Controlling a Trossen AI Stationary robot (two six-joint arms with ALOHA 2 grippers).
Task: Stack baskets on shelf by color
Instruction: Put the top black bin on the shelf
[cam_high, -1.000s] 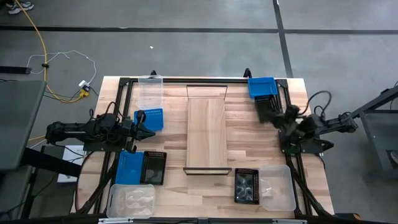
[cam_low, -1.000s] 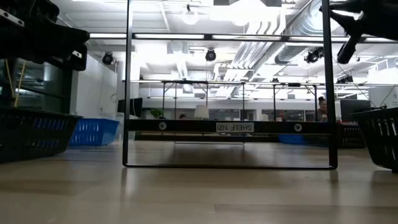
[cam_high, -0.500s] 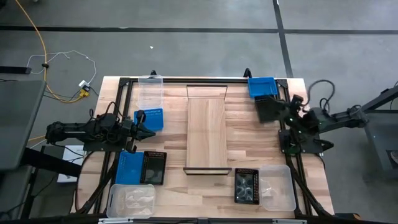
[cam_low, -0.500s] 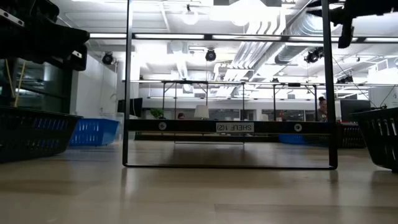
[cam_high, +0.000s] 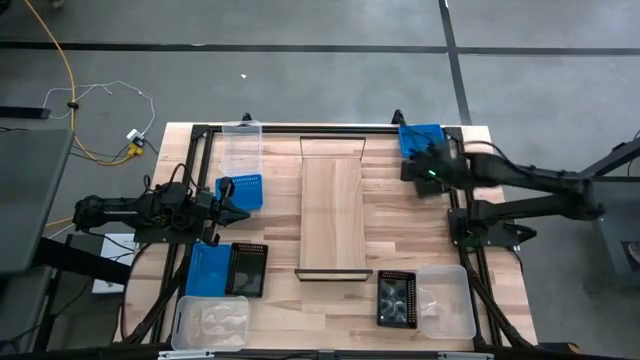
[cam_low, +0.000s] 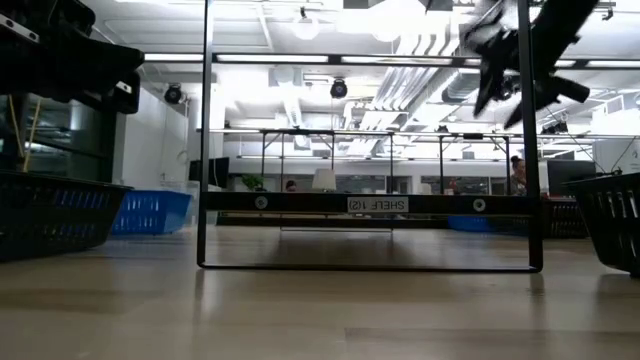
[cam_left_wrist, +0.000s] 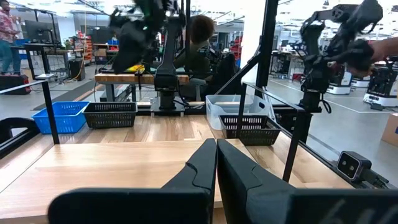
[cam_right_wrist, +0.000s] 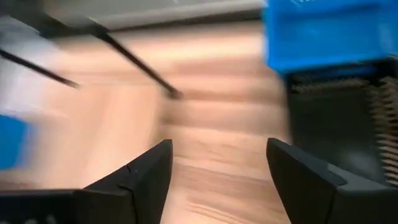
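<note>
Since the earlier frame the right arm has swung out over the counter's (cam_high: 340, 285) far right corner. From above, the right gripper (cam_high: 424, 172) hovers over the black basket (cam_high: 432, 178) touching the blue basket (cam_high: 421, 139); the shelf (cam_high: 333, 208) lies bare mid-counter. The left gripper (cam_high: 232, 212) waits beside another blue basket (cam_high: 241, 191).

The low view shows the right arm blurred overhead.

The left wrist view shows its fingers (cam_left_wrist: 200, 168) pressed together.

The right wrist view shows fingers (cam_right_wrist: 144, 173) spread. The basket looks light, stiff and perforated; a rim wall seems the best hold. Its interior is smeared.
</note>
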